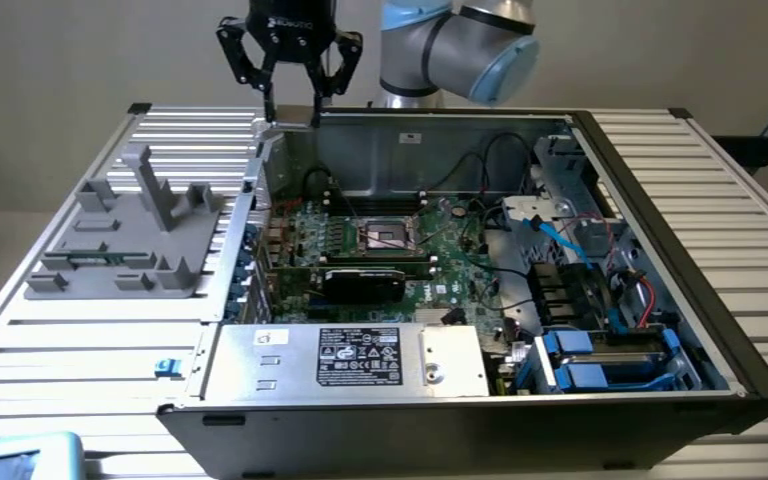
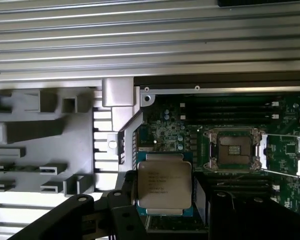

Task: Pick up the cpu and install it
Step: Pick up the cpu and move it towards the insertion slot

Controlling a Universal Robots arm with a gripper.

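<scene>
Jaws: gripping the cpu [image 2: 164, 184] by two edges | gripper [image 1: 293, 113]: high over the case [image 1: 652, 232] corner, exterior view's left | socket [image 2: 234, 150]: uncovered on the board [image 1: 466, 262], well apart

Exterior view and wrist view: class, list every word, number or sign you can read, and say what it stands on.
Nothing can be read for certain.
On the power supply label: rows of print and symbols, too small to read.
On the cpu: several printed lines, too blurred to read.
On the small white sticker beside that label: unreadable.
</scene>
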